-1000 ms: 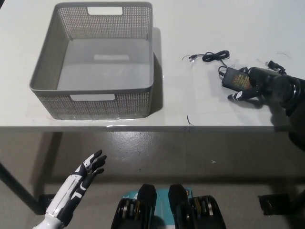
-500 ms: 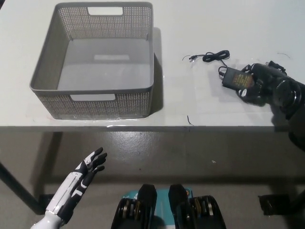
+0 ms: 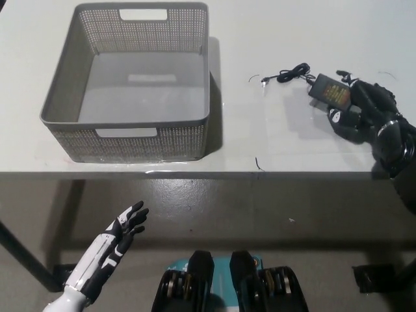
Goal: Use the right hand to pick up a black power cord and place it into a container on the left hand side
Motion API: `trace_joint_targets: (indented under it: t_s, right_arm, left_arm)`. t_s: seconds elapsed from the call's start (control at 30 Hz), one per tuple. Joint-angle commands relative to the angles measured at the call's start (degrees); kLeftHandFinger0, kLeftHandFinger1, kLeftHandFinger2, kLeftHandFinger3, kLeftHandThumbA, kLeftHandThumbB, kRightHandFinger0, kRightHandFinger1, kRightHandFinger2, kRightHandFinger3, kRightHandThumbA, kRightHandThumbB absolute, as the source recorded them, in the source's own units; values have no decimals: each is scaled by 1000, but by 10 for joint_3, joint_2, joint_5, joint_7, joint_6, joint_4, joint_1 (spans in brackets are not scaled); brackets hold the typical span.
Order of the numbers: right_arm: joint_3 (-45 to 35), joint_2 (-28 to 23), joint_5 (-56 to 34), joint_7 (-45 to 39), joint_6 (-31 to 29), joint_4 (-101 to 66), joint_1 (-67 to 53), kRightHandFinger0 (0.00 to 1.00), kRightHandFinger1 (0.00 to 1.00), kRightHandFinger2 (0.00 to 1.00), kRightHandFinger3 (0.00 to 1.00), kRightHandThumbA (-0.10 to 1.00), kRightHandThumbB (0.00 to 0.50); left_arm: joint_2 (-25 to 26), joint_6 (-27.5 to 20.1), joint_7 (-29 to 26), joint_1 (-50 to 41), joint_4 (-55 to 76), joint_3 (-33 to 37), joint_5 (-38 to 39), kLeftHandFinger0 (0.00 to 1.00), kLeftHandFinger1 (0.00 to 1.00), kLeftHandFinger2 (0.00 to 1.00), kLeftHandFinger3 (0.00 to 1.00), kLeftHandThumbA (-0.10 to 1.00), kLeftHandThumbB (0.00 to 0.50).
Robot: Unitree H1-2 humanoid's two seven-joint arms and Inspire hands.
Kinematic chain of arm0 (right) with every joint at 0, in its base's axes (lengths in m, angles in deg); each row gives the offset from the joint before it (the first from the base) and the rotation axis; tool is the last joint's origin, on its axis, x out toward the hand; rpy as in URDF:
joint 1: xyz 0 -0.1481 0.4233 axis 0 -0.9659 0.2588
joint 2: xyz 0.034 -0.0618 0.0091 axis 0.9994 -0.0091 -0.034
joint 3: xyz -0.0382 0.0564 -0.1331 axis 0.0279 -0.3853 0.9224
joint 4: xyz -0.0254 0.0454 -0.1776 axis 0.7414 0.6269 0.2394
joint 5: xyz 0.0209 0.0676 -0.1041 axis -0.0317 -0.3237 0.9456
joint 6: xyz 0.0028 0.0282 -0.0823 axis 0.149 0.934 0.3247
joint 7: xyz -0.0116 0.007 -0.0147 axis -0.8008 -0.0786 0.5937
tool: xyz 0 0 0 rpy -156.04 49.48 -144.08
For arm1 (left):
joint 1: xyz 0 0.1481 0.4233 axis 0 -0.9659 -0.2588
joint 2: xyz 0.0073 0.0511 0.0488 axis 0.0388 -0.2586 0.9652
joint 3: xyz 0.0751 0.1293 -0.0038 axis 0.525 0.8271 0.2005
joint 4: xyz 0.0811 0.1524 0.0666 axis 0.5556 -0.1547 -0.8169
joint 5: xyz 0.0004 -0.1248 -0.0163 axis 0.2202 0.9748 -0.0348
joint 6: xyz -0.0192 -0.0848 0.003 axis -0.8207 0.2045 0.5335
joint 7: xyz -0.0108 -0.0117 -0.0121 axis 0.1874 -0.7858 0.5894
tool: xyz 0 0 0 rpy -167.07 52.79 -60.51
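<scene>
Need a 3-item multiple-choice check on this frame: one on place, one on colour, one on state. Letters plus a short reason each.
1. Where is the power adapter?
A. inside the basket
B. on the table, right of the basket
C. on the floor

2. What colour is the basket?
A. grey
B. red
C. blue

3. What is in the basket?
A. the cord
B. a cup
C. nothing

Answers:
1 B: the adapter lies on the white table, far right of the basket, at the right hand, its thin cord trailing left.
2 A: its perforated walls and floor are grey.
3 C: its floor shows bare; the cord is still on the table. The left hand is open, below the table edge.
</scene>
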Motion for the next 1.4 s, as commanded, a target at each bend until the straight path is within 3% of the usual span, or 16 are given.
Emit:
trace_joint_targets:
  t_s: [0.0, 0.07, 0.2, 0.4, 0.47, 0.53, 0.6, 0.67, 0.7, 0.83, 0.9, 1.0, 1.13, 1.27, 1.33, 1.37]
  right_arm:
    - [-16, 0, -15, 67, -46, -11, 34, 162, 620, 884, 1000, -100, 127]
    - [-18, 0, -13, 79, -50, -12, 37, 175, 628, 887, 1000, -100, 149]
    - [-27, -3, -15, 90, -49, -31, 48, 193, 648, 956, 1000, -100, 128]
    - [-39, -15, -15, 102, -71, -73, 56, 121, 557, 865, 984, -100, 136]
    - [-42, -17, -7, 115, -62, -95, 62, 73, 494, 812, 886, -100, 165]
    - [-51, -18, -16, 97, -52, -115, 69, 36, 398, 699, 742, -46, 112]
    - [-57, -17, -20, 93, -56, -122, 77, 17, 368, 647, 677, -28, 111]
    - [-50, -17, -3, 113, -60, -126, 83, 0, 300, 576, 608, -84, 137]
    - [-50, -16, 2, 120, -61, -131, 89, 0, 242, 524, 526, -99, 141]
    - [-56, -10, 1, 104, -20, -173, 99, 0, 195, 483, 406, -100, 132]
    - [-60, -6, -5, 102, -26, -177, 102, 0, 192, 482, 405, -100, 137]
    - [-63, 2, -6, 92, -21, -195, 112, 0, 326, 648, 600, -100, 122]
    - [-58, 13, 2, 85, -10, -225, 121, 10, 360, 682, 634, -100, 130]
    - [-53, 29, 6, 75, 3, -248, 131, 0, 369, 701, 660, -100, 128]
    - [-51, 42, 5, 72, 3, -256, 137, 0, 261, 573, 524, -100, 137]
    - [-49, 50, 7, 68, 13, -266, 136, 0, 262, 571, 516, -100, 143]
  left_arm:
    - [14, -9, 5, 10, 9, 4, -12, 1000, 1000, 1000, 1000, 913, 426]
    - [14, -9, 5, 10, 10, 5, -15, 1000, 1000, 1000, 1000, 918, 429]
    - [16, -14, 6, 12, 8, 5, -18, 1000, 1000, 1000, 1000, 919, 417]
    - [16, -15, 6, 11, 7, 6, -20, 1000, 1000, 1000, 1000, 913, 419]
    - [17, -16, 7, 11, 8, 7, -19, 1000, 1000, 1000, 1000, 916, 421]
    - [17, -18, 6, 10, 8, 8, -24, 1000, 1000, 1000, 1000, 921, 420]
    - [18, -16, 3, 10, 10, 8, -28, 1000, 1000, 1000, 1000, 937, 426]
    - [17, -12, 3, 7, 12, 8, -29, 1000, 1000, 1000, 1000, 937, 429]
    - [17, -14, 4, 6, 12, 7, -27, 1000, 1000, 1000, 1000, 935, 429]
    - [17, -15, 5, 5, 12, 7, -24, 1000, 1000, 1000, 1000, 927, 428]
    - [17, -16, 6, 0, 12, 7, -23, 1000, 1000, 1000, 1000, 924, 425]
    - [17, -22, 5, -2, 10, 7, -25, 1000, 1000, 1000, 1000, 928, 425]
    - [18, -20, 5, -9, 12, 8, -29, 1000, 1000, 1000, 1000, 937, 429]
    - [19, -20, 7, -10, 15, 9, -30, 1000, 1000, 1000, 1000, 940, 431]
    - [19, -21, 6, -10, 13, 9, -29, 1000, 1000, 1000, 1000, 938, 429]
    - [18, -18, 7, -13, 16, 11, -30, 1000, 1000, 1000, 1000, 939, 432]
